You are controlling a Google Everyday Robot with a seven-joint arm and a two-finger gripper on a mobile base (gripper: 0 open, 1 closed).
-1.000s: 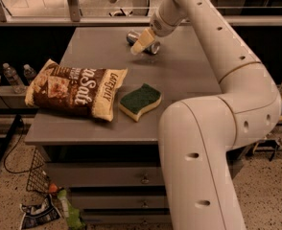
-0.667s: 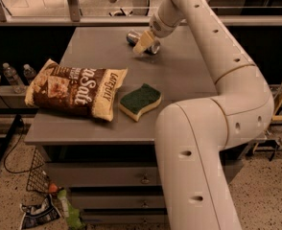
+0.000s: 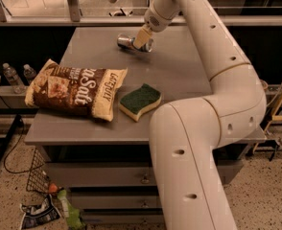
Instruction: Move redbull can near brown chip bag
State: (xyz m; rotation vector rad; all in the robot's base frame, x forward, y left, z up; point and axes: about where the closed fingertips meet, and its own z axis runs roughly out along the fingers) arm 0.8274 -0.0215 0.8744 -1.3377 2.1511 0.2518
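The redbull can (image 3: 127, 42) lies on its side at the far middle of the grey table (image 3: 179, 75), its silver end facing right. My gripper (image 3: 143, 38) comes down from above and sits right at the can's right end, overlapping it. The brown chip bag (image 3: 76, 90) lies flat at the table's front left, dark brown with cream ends and white lettering. It is well apart from the can, nearer to me and to the left.
A green-and-yellow sponge (image 3: 139, 101) lies just right of the bag. My white arm (image 3: 213, 109) arches over the table's right side. Water bottles (image 3: 17, 74) stand on a shelf at left. Litter (image 3: 50, 210) lies on the floor.
The gripper stays at the can's right end. The can looks to have shifted a little toward the front left with it. Bag and sponge have not moved.
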